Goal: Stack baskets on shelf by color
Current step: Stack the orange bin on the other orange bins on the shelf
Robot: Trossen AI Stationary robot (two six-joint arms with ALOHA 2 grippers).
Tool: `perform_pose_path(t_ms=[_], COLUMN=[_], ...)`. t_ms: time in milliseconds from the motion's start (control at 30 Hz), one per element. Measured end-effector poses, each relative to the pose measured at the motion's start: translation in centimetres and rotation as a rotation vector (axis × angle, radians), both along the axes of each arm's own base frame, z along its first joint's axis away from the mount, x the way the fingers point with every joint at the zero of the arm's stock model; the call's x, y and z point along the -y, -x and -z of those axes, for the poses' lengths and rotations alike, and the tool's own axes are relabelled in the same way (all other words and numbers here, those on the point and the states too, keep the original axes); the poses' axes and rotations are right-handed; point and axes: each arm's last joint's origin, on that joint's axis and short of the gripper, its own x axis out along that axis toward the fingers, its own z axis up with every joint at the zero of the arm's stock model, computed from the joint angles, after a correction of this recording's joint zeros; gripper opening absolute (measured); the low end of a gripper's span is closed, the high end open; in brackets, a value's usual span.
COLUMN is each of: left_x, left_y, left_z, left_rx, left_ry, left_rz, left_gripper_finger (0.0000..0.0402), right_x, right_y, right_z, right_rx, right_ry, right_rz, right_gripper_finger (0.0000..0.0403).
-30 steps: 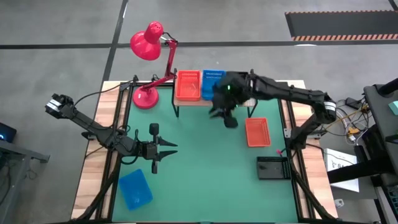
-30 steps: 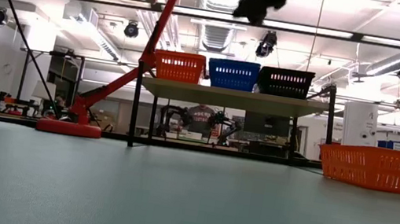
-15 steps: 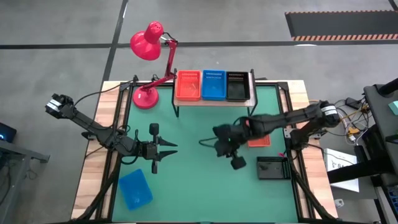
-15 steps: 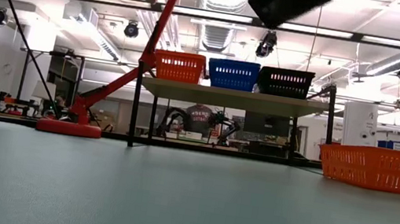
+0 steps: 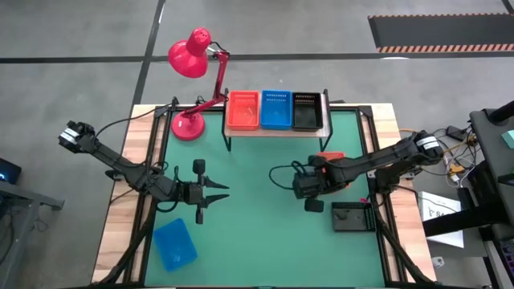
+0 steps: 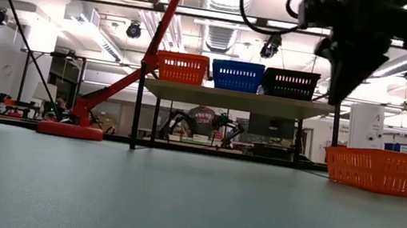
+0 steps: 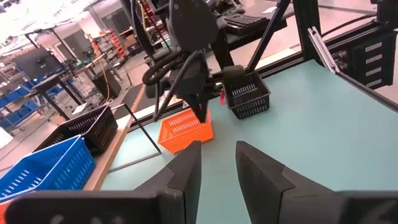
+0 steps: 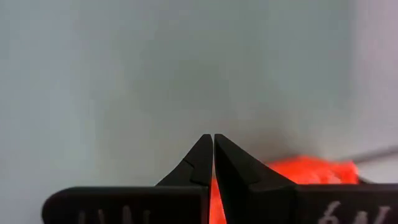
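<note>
High view: your right claw [image 5: 307, 191] hovers over bare bench [image 5: 249, 225], beside the orange basket [image 5: 337, 170] its arm partly hides.
Low view: shelf [image 6: 238, 99] stands well beyond it.
Right wrist view: fingertips [image 8: 205, 163] pressed together, empty.
Left wrist view: left claw [image 7: 217, 163] parted.

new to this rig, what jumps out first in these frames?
The red desk lamp at the table's far left corner, leaning toward the shelf, which carries one orange-red, one blue and one black basket in a row. Then the right gripper, fingers shut, hanging mid-table beside the loose orange-red basket. The left gripper waits open, left of centre.
</note>
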Motion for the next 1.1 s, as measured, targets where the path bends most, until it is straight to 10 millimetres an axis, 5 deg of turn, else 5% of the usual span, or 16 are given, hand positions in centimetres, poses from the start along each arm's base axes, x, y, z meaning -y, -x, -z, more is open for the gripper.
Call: perform_pose_path(t_ms=[233, 733, 1100], left_x=[0.0, 0.0, 0.0], left_y=[0.0, 0.0, 0.0], left_z=[0.0, 0.0, 0.0], left_rx=[0.002, 0.002, 0.001], left_ry=[0.011, 0.026, 0.026], left_rz=[-0.001, -0.003, -0.003], left_gripper_finger=[0.0084, 0.0084, 0.0084], right_x=[0.1, 1.2, 1.8], right_y=[2.2, 7.8, 10.2], right_z=[0.1, 2.2, 3.6], right_rx=[-0.185, -0.264, -0.154], right_ry=[-0.092, -0.141, -0.170], right_rz=[0.005, 0.091, 0.076], right_gripper_finger=[0.0022, 0.0175, 0.0175])
